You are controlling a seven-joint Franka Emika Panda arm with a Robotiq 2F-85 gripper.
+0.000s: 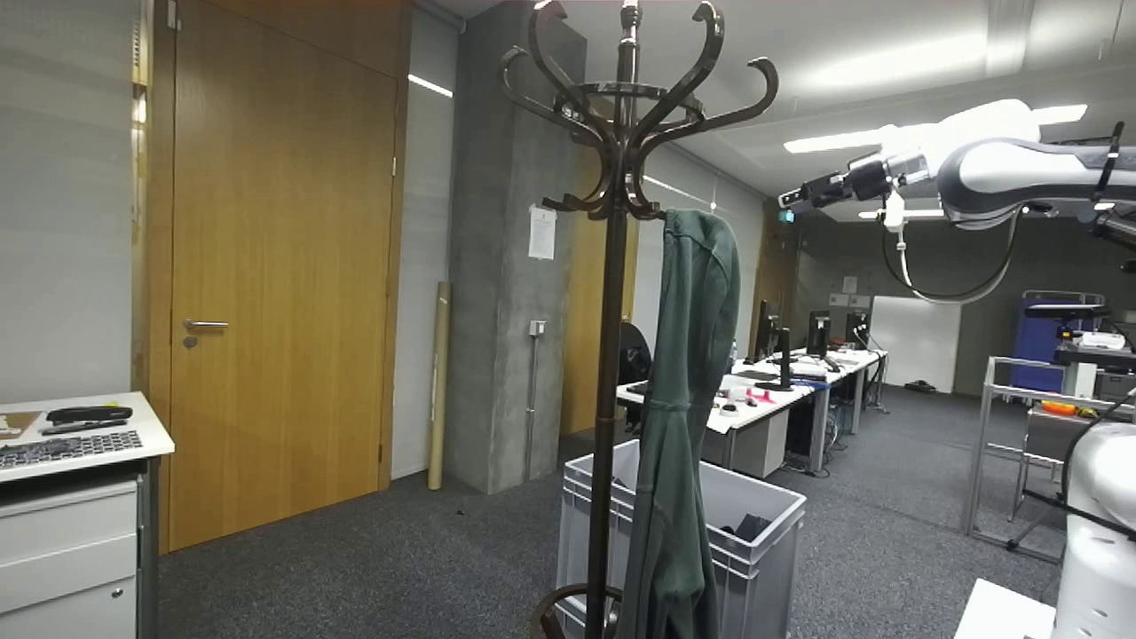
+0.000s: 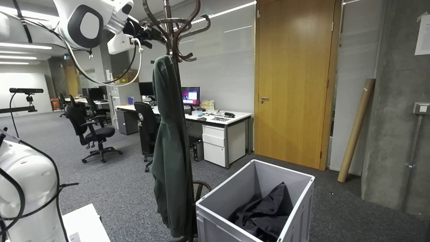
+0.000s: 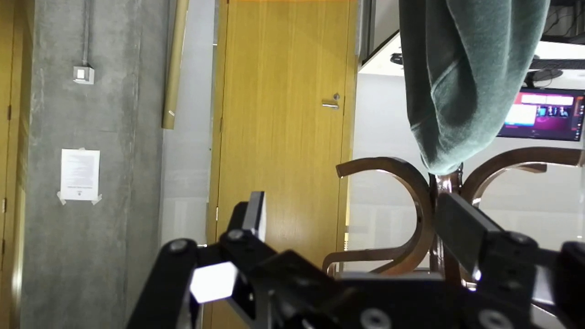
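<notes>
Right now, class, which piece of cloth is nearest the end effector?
The green garment: it hangs from the coat stand close to the end effector, while the dark cloth lies crumpled in the grey bin, farther away.

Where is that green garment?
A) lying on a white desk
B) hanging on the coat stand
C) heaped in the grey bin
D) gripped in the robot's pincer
B: in both exterior views the green garment hangs from the dark coat stand, while the pincer stands open and empty.
</notes>
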